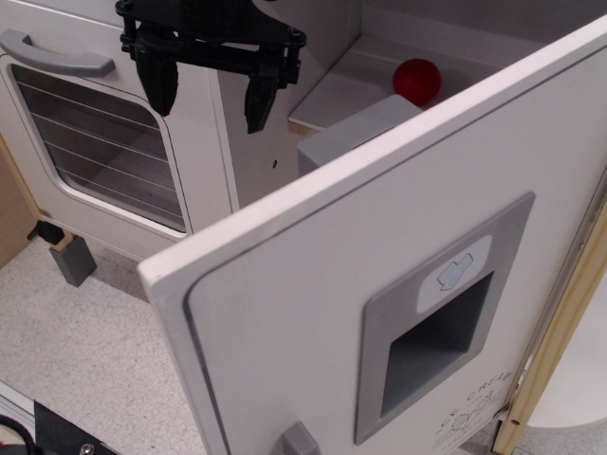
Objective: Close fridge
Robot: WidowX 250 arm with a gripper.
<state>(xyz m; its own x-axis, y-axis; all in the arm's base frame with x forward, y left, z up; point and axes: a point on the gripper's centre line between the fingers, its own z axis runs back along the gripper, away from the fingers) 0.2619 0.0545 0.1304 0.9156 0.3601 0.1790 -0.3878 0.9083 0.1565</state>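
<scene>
White fridge (313,284) door stands wide open; behind it, the black gripper (211,90) hangs with fingers spread, empty.

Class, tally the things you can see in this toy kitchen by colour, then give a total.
White: 2, fridge door and oven
Grey: 5, oven handle, dispenser panel, door handle, box behind the door and foot block
Red: 1, ball
Black: 1, open claw
Total: 9

Matte black gripper (211,85) of moulded plastic, with a broad flat crossbar studded with small round screws at its ends, angular bracket plates along the underside, and two stubby, tapering fingers (162,83) ribbed on their inner faces and blunt at the tips.
</scene>
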